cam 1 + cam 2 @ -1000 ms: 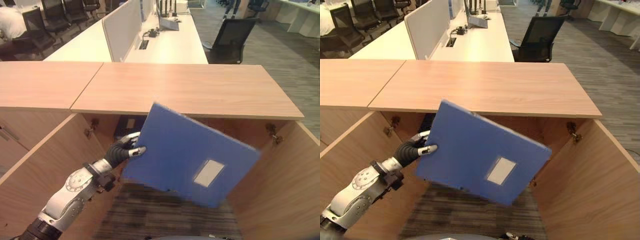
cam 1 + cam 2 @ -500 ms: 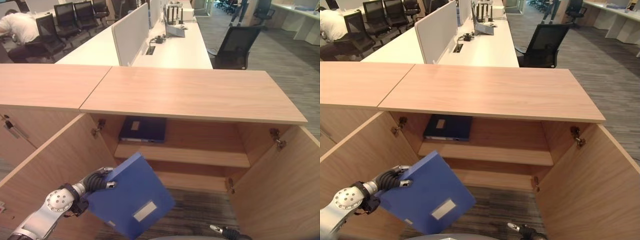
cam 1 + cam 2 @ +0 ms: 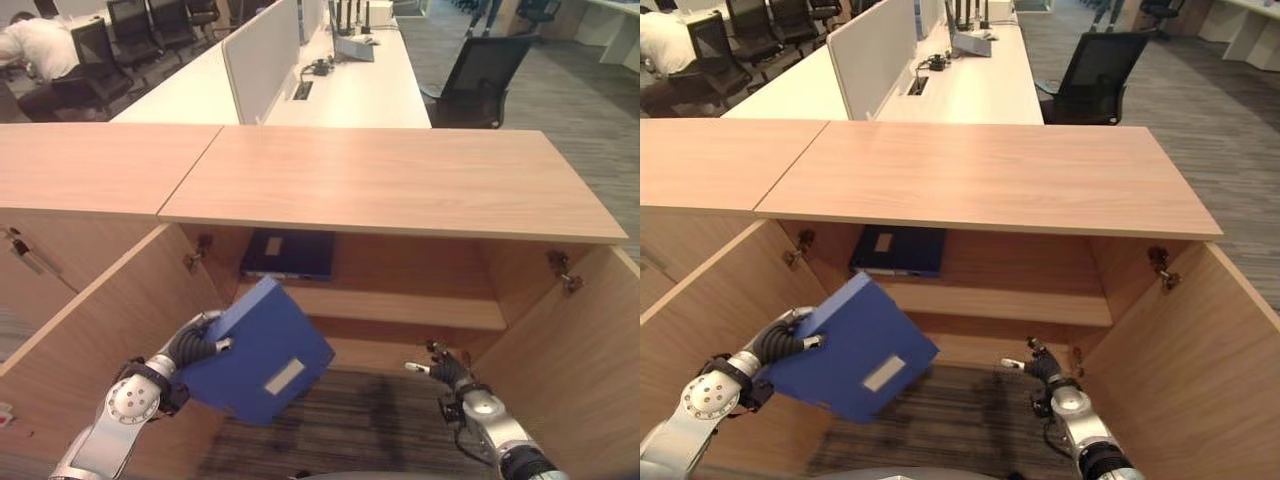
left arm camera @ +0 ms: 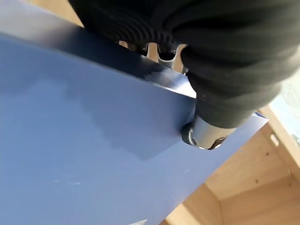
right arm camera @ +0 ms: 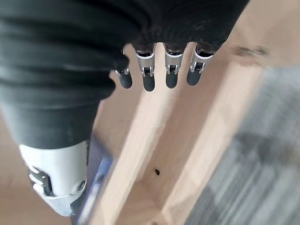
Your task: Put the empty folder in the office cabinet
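Carrying flat blue plastic folder pinched in left hand | right hand relaxed, empty | next: grip folder with right hand too

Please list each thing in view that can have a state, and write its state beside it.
cabinet doors: both swung open
blue folder: closed, tilted, held in the air before the cabinet, not yet on a shelf
left hand: shut on the blue folder's edge
right hand: open, holding nothing, low before the cabinet
dark folder: lying flat on the upper shelf
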